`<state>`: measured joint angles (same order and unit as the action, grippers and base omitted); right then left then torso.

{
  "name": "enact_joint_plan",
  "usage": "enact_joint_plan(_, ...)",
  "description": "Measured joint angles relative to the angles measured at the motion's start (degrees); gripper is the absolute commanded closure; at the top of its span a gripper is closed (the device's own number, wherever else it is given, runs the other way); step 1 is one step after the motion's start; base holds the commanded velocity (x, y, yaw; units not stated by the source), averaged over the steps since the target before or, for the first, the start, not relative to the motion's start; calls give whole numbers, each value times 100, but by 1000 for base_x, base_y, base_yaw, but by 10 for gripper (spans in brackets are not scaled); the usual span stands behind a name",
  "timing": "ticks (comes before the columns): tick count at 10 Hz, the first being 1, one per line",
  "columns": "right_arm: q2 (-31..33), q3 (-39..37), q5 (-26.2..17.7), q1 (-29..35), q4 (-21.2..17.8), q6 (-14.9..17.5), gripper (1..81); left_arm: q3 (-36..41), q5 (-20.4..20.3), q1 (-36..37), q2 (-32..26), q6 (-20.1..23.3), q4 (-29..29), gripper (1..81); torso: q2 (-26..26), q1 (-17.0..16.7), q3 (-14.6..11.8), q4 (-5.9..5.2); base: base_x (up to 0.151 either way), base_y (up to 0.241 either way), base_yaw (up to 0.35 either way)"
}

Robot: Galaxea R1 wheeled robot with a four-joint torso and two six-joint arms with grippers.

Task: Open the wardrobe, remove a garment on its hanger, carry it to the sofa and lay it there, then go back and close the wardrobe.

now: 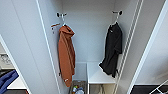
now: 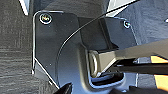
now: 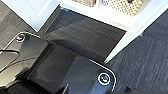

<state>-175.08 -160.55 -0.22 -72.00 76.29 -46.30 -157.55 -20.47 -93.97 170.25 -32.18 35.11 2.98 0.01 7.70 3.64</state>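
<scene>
1. Hanging on its hanger [image 1: 113, 23] from a dark peg on the right inner wall, the garment [image 1: 113, 48] droops limp, its hem just above a white shelf [image 1: 98, 75]; you will find it inside the wardrobe [image 1: 87, 32], whose doors stand open.
2. Opposite it, a rust-orange hooded garment [image 1: 66, 56] hangs from the left wall's peg, so the two stay well apart.
3. Below, the head view shows a bin of coloured items [image 1: 77, 89] on the wardrobe bottom.
4. The right wrist view adds what the head view lacks: dark carpet [image 3: 85, 35] before the wardrobe's base and woven baskets [image 3: 122, 5] in it.
5. Judge the opening step done. Neither hand's state can be told; nothing suggests a hold.
</scene>
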Motion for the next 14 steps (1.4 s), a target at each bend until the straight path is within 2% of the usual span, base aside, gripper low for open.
enact_joint_plan(3, -288, 151, -27, 218, 1224, 107, 10, 0, 374, 111, 128, 0, -2, 10, 0, 2, 2, 0, 0, 0, 0)
enact_joint_plan(8, -701, 43, -93, 483, 2511, 217, 10, 0, 575, 193, 196, -1, -11, 10, 0, 2, 5, 0, 0, 0, 0)
enact_joint_plan(11, -686, -273, -262, 959, 2658, 217, 10, 0, 586, 201, 199, 0, -11, 10, 0, 5, 7, 0, 0, 0, 0)
enact_joint_plan(12, -679, -354, -510, 1112, 2655, 212, 10, 0, 589, 201, 213, -1, -11, 10, -2, 7, 7, 0, 0, 0, 0)
enact_joint_plan(14, -697, -356, -1314, 1265, 2594, 171, 10, -4, 589, 204, 274, 0, -2, 10, -2, 9, 9, 0, 0, 0, 0)
